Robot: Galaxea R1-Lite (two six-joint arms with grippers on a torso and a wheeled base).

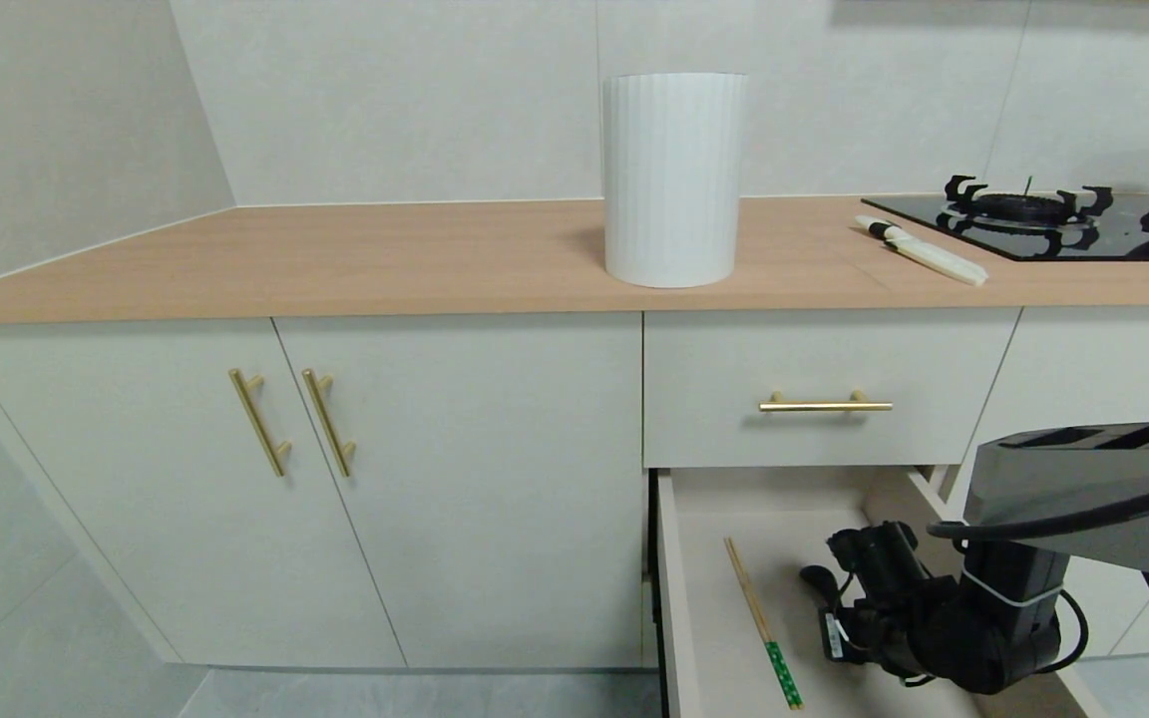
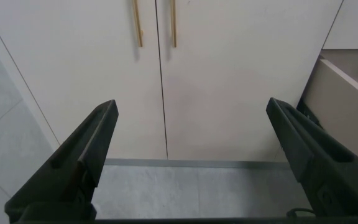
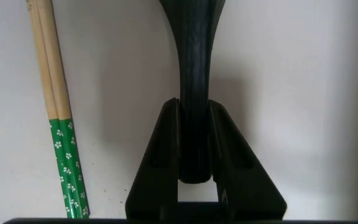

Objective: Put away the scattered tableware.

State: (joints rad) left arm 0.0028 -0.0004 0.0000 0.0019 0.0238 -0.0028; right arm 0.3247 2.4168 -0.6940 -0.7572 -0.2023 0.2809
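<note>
Right gripper [image 3: 194, 111] clamped on glossy black spoon [image 3: 191, 50] inside drawer [image 1: 706, 638], slim wooden green-tipped chopsticks [image 1: 760, 620] alongside, left gripper [image 2: 191, 112] wide apart, empty.

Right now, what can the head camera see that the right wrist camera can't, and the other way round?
Head view's own things: the wooden counter with a white ribbed container, a knife and the stove, plus the cabinet doors below.
Right wrist view's own: a close look at the right gripper, its fingers clamped on both sides of the black utensil.
Both: the chopsticks with green ends, lying in the open drawer beside that gripper.
</note>
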